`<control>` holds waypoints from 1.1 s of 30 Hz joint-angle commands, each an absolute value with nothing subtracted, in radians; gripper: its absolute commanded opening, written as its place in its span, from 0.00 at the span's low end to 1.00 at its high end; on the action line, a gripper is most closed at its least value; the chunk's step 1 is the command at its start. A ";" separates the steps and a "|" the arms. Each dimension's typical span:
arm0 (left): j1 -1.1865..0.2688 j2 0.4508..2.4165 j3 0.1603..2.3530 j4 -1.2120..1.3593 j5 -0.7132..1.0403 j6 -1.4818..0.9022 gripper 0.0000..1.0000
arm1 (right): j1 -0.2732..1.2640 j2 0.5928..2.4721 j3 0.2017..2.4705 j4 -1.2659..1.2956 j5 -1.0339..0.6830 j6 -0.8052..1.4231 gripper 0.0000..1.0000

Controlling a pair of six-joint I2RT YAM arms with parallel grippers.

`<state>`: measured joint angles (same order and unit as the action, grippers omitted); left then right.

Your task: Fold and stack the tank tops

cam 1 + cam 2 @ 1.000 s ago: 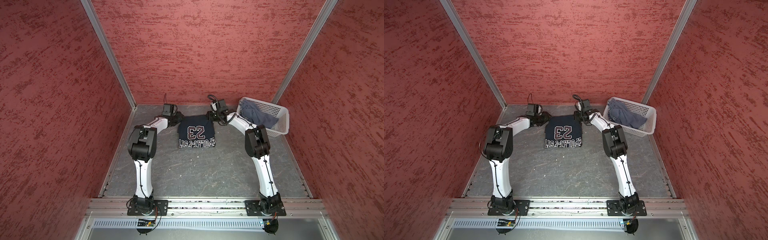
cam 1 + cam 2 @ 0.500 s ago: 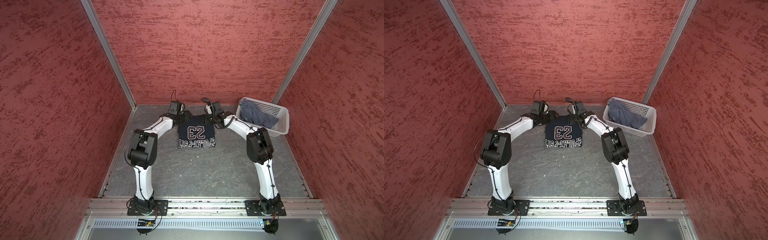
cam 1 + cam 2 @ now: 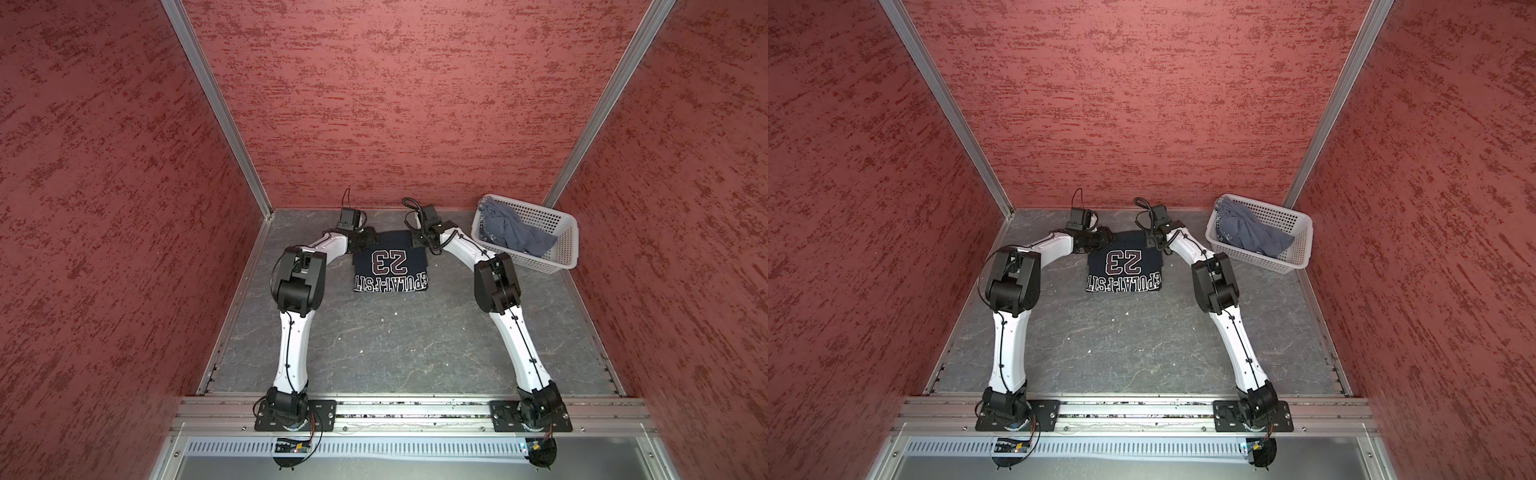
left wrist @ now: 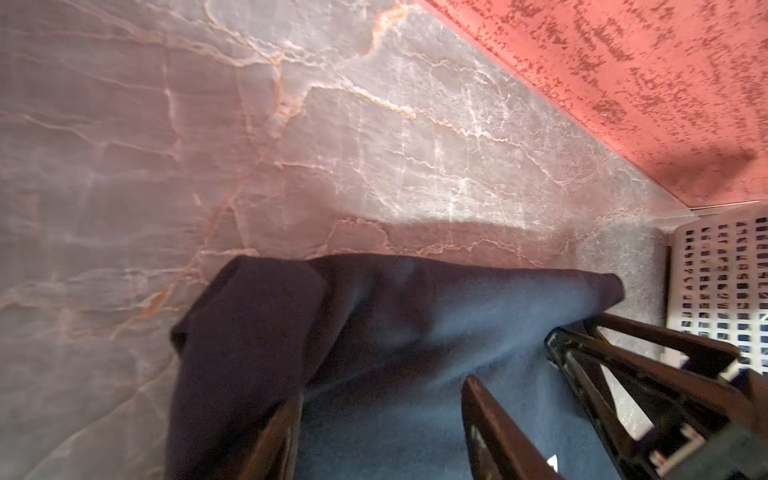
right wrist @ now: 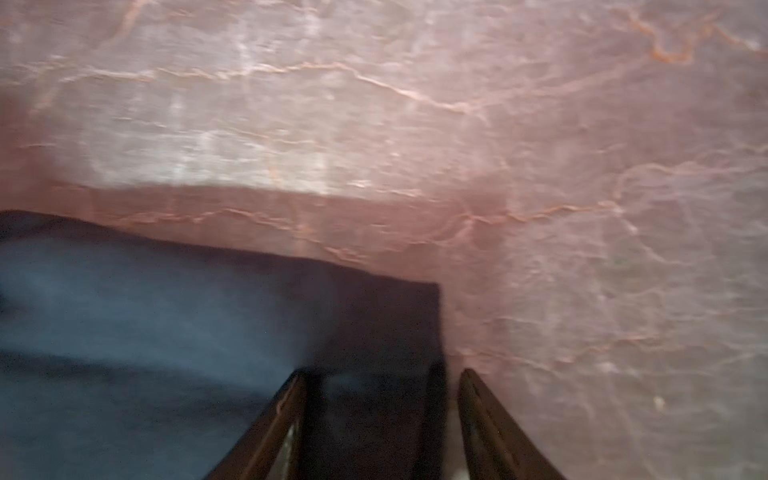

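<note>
The dark navy tank top (image 3: 390,266) (image 3: 1125,266) with the "23" print lies folded flat near the back of the table in both top views. My left gripper (image 3: 368,241) (image 4: 382,399) is open over its far left corner, cloth showing between the fingers. My right gripper (image 3: 417,240) (image 5: 382,382) is open astride the far right corner, one finger over cloth and one over bare table. The right gripper's fingers (image 4: 673,340) also show in the left wrist view. The slate blue-grey tank top (image 3: 511,232) (image 3: 1246,230) lies crumpled in the basket.
A white perforated basket (image 3: 569,245) (image 3: 1304,245) (image 4: 727,270) stands at the back right, close to the right arm. Red textured walls close in the grey marbled table (image 3: 395,340) on three sides; the back wall is just beyond the grippers.
Both grippers have come inward from beside the navy tank top to its far corners. The top itself has shifted slightly toward the back and left.
</note>
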<state>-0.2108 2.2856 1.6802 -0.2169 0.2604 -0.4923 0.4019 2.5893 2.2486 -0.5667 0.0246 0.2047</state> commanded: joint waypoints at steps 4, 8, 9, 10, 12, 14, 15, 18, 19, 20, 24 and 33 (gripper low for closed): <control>-0.164 2.283 1.644 -0.273 0.252 -0.485 0.65 | 0.395 2.580 2.238 -0.640 0.060 0.218 0.58; -0.159 2.194 1.656 -0.344 0.257 -0.469 0.78 | 0.396 2.497 2.214 -0.659 0.046 0.229 0.63; -0.160 2.173 1.669 -0.380 0.254 -0.465 0.82 | 0.396 2.466 2.191 -0.655 0.044 0.236 0.66; -0.160 2.148 1.684 -0.423 0.252 -0.460 0.86 | 0.396 2.426 2.156 -0.649 0.040 0.246 0.68; -0.160 2.092 1.696 -0.498 0.233 -0.458 0.93 | 0.396 2.332 2.064 -0.626 0.026 0.270 0.72; -0.172 2.023 1.683 -0.597 0.172 -0.478 0.97 | 0.398 2.209 1.926 -0.581 0.001 0.299 0.75; -0.183 1.993 1.668 -0.631 0.144 -0.484 0.98 | 0.399 2.154 1.850 -0.556 -0.005 0.314 0.76; -0.251 1.900 1.581 -0.694 0.063 -0.502 1.00 | 0.399 1.954 1.593 -0.450 -0.029 0.371 0.81; -0.282 1.878 1.550 -0.698 0.042 -0.513 1.00 | 0.400 1.889 1.510 -0.414 -0.045 0.390 0.82; -0.313 1.865 1.526 -0.700 0.027 -0.524 1.00 | 0.400 1.827 1.426 -0.379 -0.056 0.410 0.83; -0.429 1.903 1.525 -0.737 -0.042 -0.554 1.00 | 0.400 1.651 1.186 -0.301 -0.093 0.472 0.85; -0.509 2.170 1.749 -0.870 -0.118 -0.491 1.00 | 0.400 1.406 0.881 -0.236 -0.103 0.535 0.86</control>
<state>-0.5179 2.1471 1.7027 -0.7998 -0.0650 -0.5232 0.3992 1.4685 0.9089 -0.3000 -0.0875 0.4923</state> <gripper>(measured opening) 0.998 0.864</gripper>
